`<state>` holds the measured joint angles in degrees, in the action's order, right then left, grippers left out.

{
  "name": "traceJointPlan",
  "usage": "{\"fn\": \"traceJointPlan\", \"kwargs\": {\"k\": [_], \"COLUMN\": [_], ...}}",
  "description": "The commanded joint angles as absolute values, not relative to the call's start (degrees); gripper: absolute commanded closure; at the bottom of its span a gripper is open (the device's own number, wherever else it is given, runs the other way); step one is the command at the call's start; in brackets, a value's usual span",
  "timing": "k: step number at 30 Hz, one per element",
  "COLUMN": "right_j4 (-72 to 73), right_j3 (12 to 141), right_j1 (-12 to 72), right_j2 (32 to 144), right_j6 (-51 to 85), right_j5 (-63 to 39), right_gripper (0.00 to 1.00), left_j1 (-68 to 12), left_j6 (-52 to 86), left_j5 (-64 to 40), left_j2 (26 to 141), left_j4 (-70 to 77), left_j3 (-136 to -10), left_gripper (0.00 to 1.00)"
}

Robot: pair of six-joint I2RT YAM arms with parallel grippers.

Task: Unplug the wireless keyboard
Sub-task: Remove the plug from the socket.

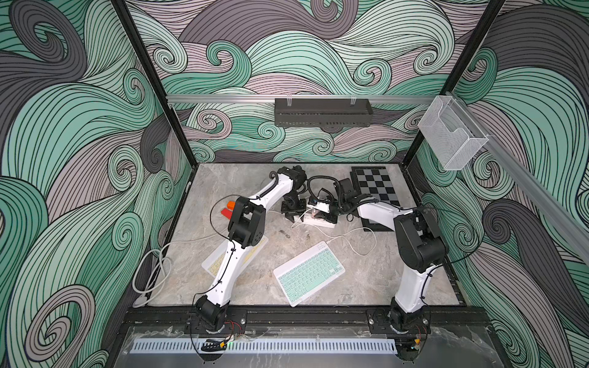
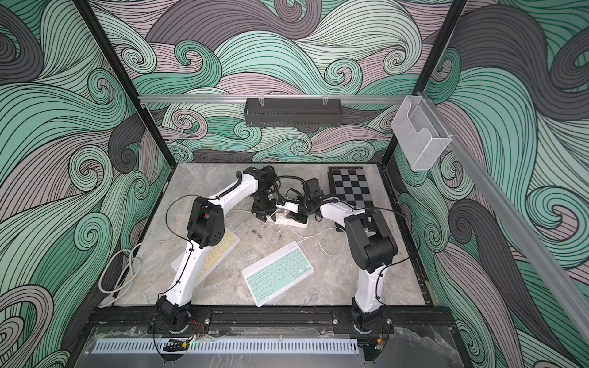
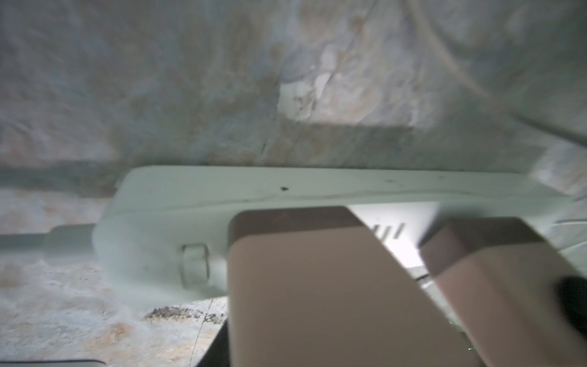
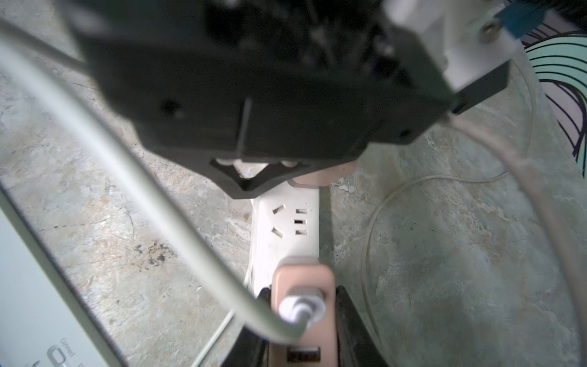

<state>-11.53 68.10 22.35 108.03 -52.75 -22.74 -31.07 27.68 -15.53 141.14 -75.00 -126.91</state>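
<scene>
In the near middle, both top views show the mint-green wireless keyboard. Left wrist view: the left gripper rests spread pads on the white plastic power strip. Right wrist view: the right gripper clasps the pink charger block.

A: keyboard status?
B: white, mint keys, flat on table, skewed. thin white cable in its far corner, loops right, back to white power strip
A: strip end?
B: white plug seated in pink adapter
</scene>
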Motion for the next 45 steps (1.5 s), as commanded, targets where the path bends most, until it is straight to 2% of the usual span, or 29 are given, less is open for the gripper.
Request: {"fn": "traceJointPlan", "kwargs": {"k": [1,4,6,9,14,24,32,33,36,38,45], "right_j4": [-9.8,-10.6,-9.9,-10.3,-15.1,-16.7,-16.8,-16.4,-16.2,-16.5,-16.3], "right_j3": [64.8,63.7,62.8,63.0,66.3,66.8,66.3,66.0,65.7,65.9,65.5], "right_j1": [24.0,24.1,24.2,24.4,25.8,26.7,26.7,26.7,26.6,26.6,26.5], "right_j2": [109.2,107.6,106.9,107.2,107.3,107.5,106.9,106.7,106.6,106.7,106.3], "right_j6": [-53.7,-51.7,-49.6,-48.4,-45.6,-46.0,-47.8,-48.1,-48.8,-48.9,-49.4], "right_j5": [-22.0,-24.2,-25.7,-25.5,-23.6,-23.3,-24.5,-24.6,-25.0,-25.2,-25.7], "right_gripper": [1.0,1.0,1.0,1.0,1.0,1.0,1.0,1.0,1.0,1.0,1.0], "left_j1": [-31.6,-31.7,-31.8,-32.0,-31.8,-32.1,-33.6,-33.7,-34.1,-34.3,-34.7], "left_j6": [28.8,31.3,32.7,36.6,42.0,47.1,51.1,51.6,52.5,53.2,52.6], "left_j5": [-11.4,-9.6,-12.0,-14.1,-13.4,-10.8,-5.4,-4.9,-2.7,-2.0,-1.3], "left_j2": [143.2,143.9,143.3,137.7,132.6,139.9,141.6,141.6,141.4,141.5,142.9], "left_j4": [-78.0,-78.0,-75.8,-67.8,-61.9,-67.2,-70.1,-70.0,-70.2,-70.2,-72.1], "left_j3": [-126.5,-127.8,-128.0,-123.6,-121.8,-127.7,-126.4,-125.9,-125.4,-125.6,-128.3], "left_gripper": [0.6,0.62,0.64,0.65,0.58,0.59,0.61,0.62,0.74,1.0,1.0]}}
